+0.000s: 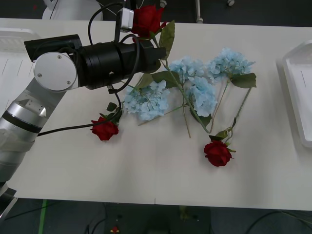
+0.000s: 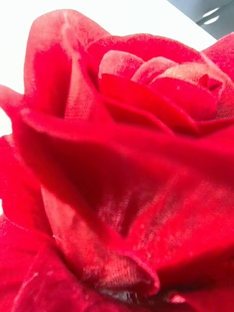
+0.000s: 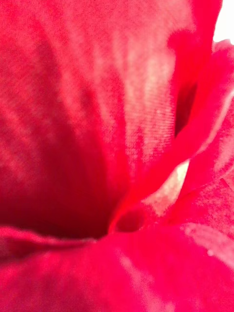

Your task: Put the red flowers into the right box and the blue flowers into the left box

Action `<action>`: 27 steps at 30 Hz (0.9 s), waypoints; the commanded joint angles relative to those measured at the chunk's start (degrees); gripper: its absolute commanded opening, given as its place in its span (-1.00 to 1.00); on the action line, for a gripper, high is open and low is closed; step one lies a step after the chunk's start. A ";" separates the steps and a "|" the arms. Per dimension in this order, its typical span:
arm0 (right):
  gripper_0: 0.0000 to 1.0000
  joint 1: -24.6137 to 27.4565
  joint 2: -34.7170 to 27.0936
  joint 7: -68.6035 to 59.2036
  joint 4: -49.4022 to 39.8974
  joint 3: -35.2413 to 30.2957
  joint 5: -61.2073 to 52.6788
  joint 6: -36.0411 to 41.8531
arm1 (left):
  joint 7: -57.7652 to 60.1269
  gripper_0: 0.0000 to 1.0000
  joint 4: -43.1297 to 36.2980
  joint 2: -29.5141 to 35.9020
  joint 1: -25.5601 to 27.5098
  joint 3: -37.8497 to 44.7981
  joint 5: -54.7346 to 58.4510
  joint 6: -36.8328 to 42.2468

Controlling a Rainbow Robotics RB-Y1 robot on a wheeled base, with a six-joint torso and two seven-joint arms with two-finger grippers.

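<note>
From the front view my left arm reaches across the counter (image 1: 156,180) toward twelve o'clock, and its left claw (image 1: 146,36) is up at the far edge with a red rose (image 1: 147,19) pressed close against it. Petals crowd my left wrist view (image 3: 117,156), so I judge this claw is clamped on that rose, though I cannot see its fingers. The right wrist view is also close on red petals (image 2: 126,161); for the right claw I cannot tell whether it is apart or together.

The held rose trails a thin green stem (image 1: 176,83) and a broad leaf (image 1: 167,38) down over the blue flowers (image 1: 187,87), which lie bunched at the counter's centre. Two more roses lie loose: one at about eight o'clock (image 1: 105,129), just beside the left arm's cable, and one at about five o'clock (image 1: 217,153). The right box (image 1: 298,92) sits at three o'clock, the left box (image 1: 12,46) at ten o'clock.

I expect these to handle as light, soft fabric on springy wire stems: the heads crush and slip, and the stems snag on neighbours. I would grip just under the head, where the stem is firmest, and lift straight up, so the trailing stem does not drag the hydrangeas along.
</note>
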 commanded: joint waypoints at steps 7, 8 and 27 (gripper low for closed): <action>-1.00 -1.29 -0.26 7.64 3.07 -0.41 9.59 -5.21 | 2.01 -1.00 -1.36 -1.14 -2.89 -0.66 -0.13 -0.78; -1.00 -1.38 0.01 7.29 5.00 -0.50 7.92 -7.14 | 2.01 -1.00 -1.36 -1.14 -2.80 -0.66 -0.22 -0.78; 0.56 -1.21 0.71 2.01 13.62 -0.32 -1.22 -16.28 | 1.84 -1.00 -1.36 -1.14 -2.72 -0.66 -0.13 -0.96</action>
